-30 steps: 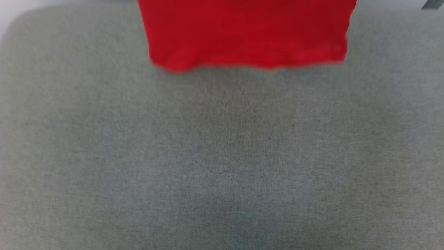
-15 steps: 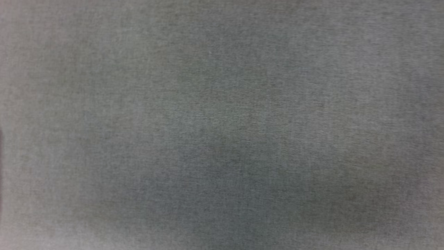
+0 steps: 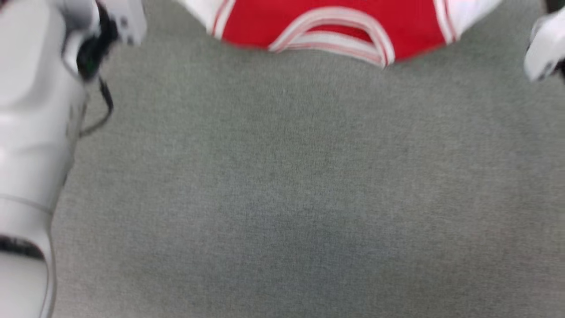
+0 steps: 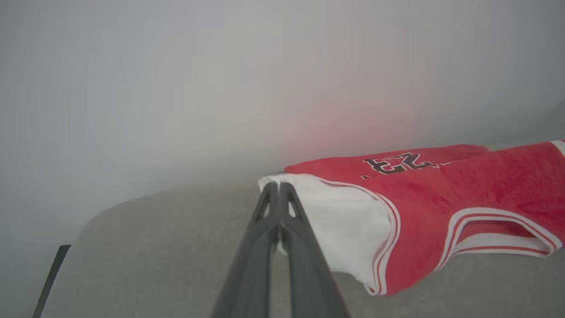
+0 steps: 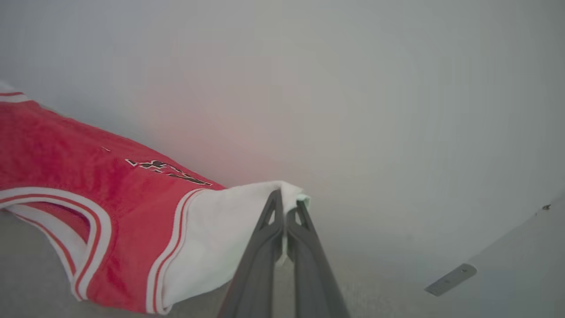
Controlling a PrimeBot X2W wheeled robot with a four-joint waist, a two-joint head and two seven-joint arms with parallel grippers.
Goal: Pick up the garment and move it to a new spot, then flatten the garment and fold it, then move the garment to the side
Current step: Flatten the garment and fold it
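Garment (image 3: 410, 26): red knit jersey with smooth white sleeves and a curved, striped ribbed collar. It spans the far part of the grey woven surface (image 3: 282, 185), chest lettering facing up. Left gripper (image 4: 279, 187): thin dark fingers clenched on one white sleeve edge. Right gripper (image 5: 288, 198): clenched on the opposite sleeve edge

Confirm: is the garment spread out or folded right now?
Spread out: left hand and right hand each pinch one side of the garment, stretching it wide, lettering up.
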